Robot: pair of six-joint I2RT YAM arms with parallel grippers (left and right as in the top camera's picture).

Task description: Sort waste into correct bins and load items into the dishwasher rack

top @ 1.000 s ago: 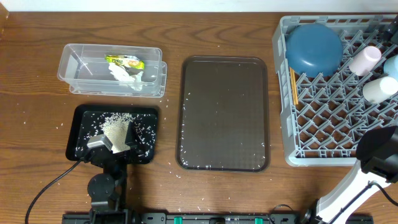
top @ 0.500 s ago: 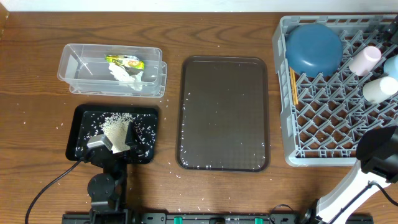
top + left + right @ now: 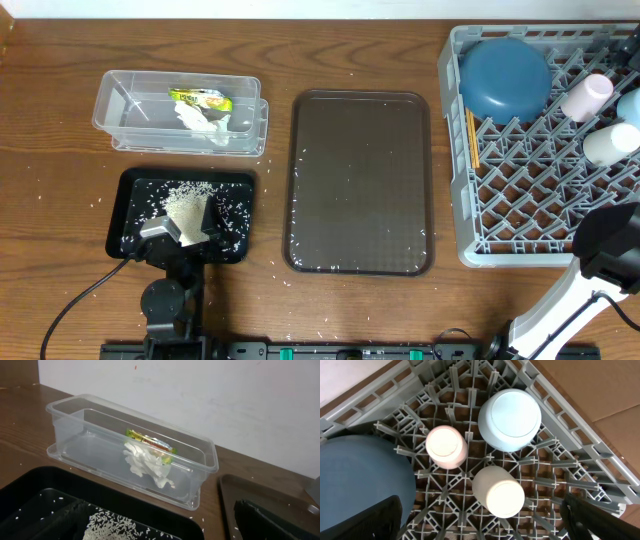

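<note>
Near the table's (image 3: pixel 50 120) far-left corner sits the clear tub (image 3: pixel 110 100), its long side along the back edge. The yellow-green snack wrapper (image 3: pixel 200 99) lies inside against the far wall, and the crumpled napkin (image 3: pixel 205 125) touches it on the near side.

Just in front of the tub, toward the table's front edge, is the black tray (image 3: pixel 125 215). It holds a heap of white rice (image 3: pixel 183 197), with loose grains across its floor and a few on the wood around it. The left gripper (image 3: pixel 184 230) hangs over the tray's near edge with its fingers spread wide, and nothing is between them.

At the table's middle lies the brown serving tray (image 3: pixel 360 180) (only specks of rice dot its near edge and left side).

The grey dishwasher rack (image 3: pixel 520 195) fills the right end. The dark-blue bowl (image 3: pixel 505 75) rests in its far-left corner with its rounded outside up. The chopsticks (image 3: pixel 472 138) lie just in front of the bowl, along the rack's left wall. Further right the pink cup (image 3: pixel 446 446), light-blue cup (image 3: pixel 510 419) and white cup (image 3: pixel 498 491) stand close together on the lattice.

The right gripper (image 3: pixel 481 510) hovers above these cups, its fingers wide apart and empty.
</note>
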